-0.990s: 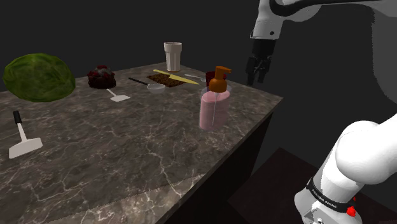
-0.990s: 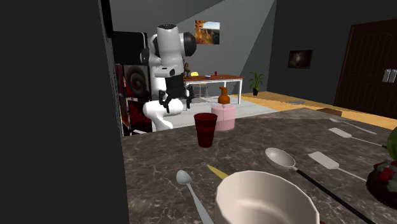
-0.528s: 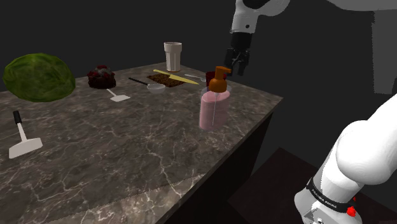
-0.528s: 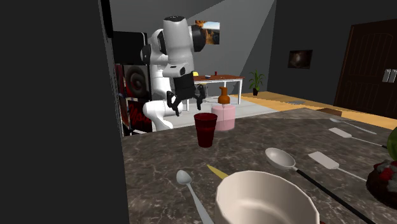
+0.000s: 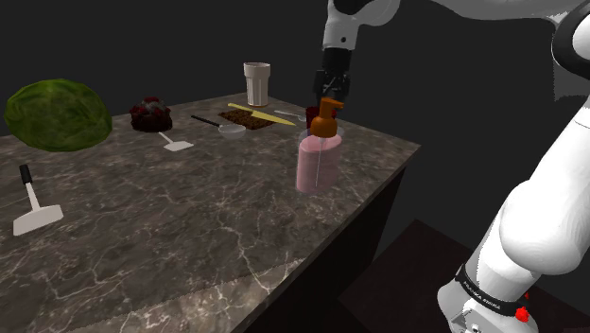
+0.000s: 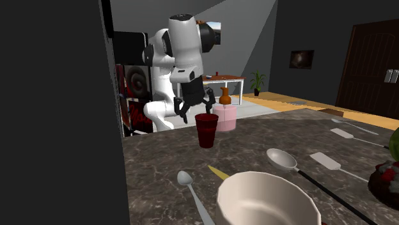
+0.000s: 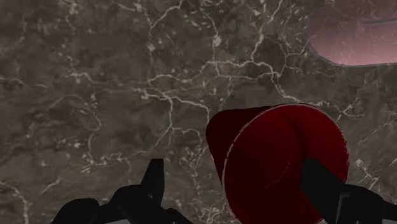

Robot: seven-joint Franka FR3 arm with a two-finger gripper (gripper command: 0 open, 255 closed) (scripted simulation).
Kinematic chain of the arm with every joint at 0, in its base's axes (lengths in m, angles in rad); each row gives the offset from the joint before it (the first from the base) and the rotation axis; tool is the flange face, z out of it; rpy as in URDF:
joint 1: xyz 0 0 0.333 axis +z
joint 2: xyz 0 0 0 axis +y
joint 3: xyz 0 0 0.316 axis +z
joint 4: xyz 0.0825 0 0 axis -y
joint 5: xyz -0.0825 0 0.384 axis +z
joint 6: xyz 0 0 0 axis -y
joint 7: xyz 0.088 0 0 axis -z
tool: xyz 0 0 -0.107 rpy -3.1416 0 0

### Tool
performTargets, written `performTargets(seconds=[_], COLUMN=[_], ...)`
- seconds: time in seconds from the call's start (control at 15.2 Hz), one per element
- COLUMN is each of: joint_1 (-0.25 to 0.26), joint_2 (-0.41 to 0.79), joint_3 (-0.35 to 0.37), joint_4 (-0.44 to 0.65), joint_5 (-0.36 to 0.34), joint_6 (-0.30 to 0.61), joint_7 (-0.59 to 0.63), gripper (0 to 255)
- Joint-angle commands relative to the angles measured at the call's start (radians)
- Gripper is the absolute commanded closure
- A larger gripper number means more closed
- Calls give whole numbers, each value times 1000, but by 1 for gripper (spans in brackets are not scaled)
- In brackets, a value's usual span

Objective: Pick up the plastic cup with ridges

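The step in hand looks like the approach: the gripper (image 6: pixel 195 108) hangs over the red cup (image 6: pixel 206 130) and nothing is gripped yet. In the second exterior view the cup stands upright on the marble table (image 6: pixel 281 137), a little left of the frame's middle, with the pink pump bottle (image 6: pixel 224 117) just behind it. The gripper is above the cup's rim and slightly toward the frame's left, apart from it. In the shoulder view the gripper (image 5: pixel 331 92) sits at the upper middle of the frame, right over the pump bottle (image 5: pixel 318 156). Only a dark red sliver of the cup (image 5: pixel 311 113) peeks out behind the bottle's orange head. From the wrist, the black fingers (image 7: pixel 153 184) are spread wide. The cup (image 7: pixel 280 159) is seen from above between them, closer to one finger than the other, with the bottle (image 7: pixel 356 32) lying beyond it. A pale cup (image 5: pixel 256 83) also stands at the table's far edge, upper middle of the shoulder view, but the hand is lined up on the red one, so I take that as the target. The next move calls for centring the open fingers over the cup, dropping straight down around its wall and closing. The hand has to stay clear of the bottle, since a nudge could tip either one.
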Motion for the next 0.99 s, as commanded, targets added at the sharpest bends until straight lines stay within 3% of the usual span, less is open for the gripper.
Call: performTargets(seconds=[0.0, 0.26, 0.33, 0.92], joint_1=[0, 1, 1, 1], joint_2=[-1, -4, -5, -4], joint_3=[0, 1, 1, 1], joint_4=[-27, -65, -67, -65], joint_5=[0, 0, 1, 0], joint_6=[25, 60, 62, 60], joint_7=[-5, -10, -10, -10], gripper=[0, 0, 255, 255])
